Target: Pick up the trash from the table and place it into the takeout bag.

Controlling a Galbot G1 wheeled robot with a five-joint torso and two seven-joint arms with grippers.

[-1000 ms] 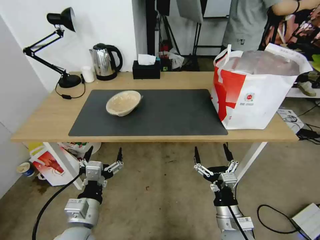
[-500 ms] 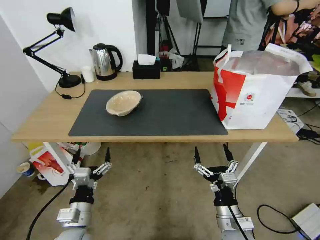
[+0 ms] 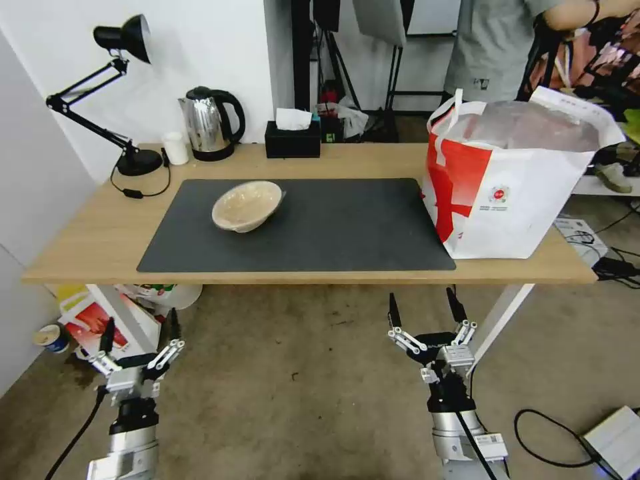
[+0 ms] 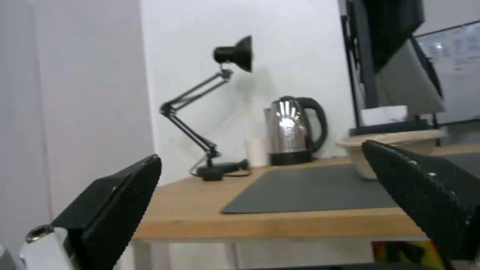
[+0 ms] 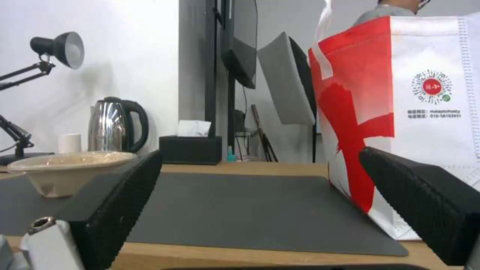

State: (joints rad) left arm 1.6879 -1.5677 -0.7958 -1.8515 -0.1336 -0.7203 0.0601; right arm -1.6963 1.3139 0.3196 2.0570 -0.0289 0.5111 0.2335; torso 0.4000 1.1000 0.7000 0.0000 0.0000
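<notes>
long light-wood table on white legs (image 3: 87,240), seen from the head view, near edge just beyond both grippers. large dark grey rectangular mat (image 3: 333,233) lies along its middle.

large white takeout bag with bold red side pattern and small red logo (image 3: 527,200) stands upright at the table's right end, one lower corner on the mat's right edge; mouth open, silver foil lining showing, white strap handle up at the left rim. in the right wrist view the bag (image 5: 415,123) rises just past the mat's end.

beige shallow bowl (image 3: 247,206) sits on the mat's left-centre part, tilted, well apart from the bag. the only trash item visible on the table. also seen side-on at the mat's edge in the right wrist view (image 5: 65,172) and partly behind a finger in the left wrist view (image 4: 395,146).

along the far edge, left to right: black jointed desk lamp (image 3: 110,93), small plain white cup (image 3: 176,147), steel kettle with black handle (image 3: 210,123), black tissue box (image 3: 293,138).

left gripper (image 3: 139,333) at about table-top height, in front of the table's left end, jaws spread wide, holding nothing.

right gripper (image 3: 424,309) in front of the table's front edge, right of centre, jaws likewise wide, empty.
</notes>
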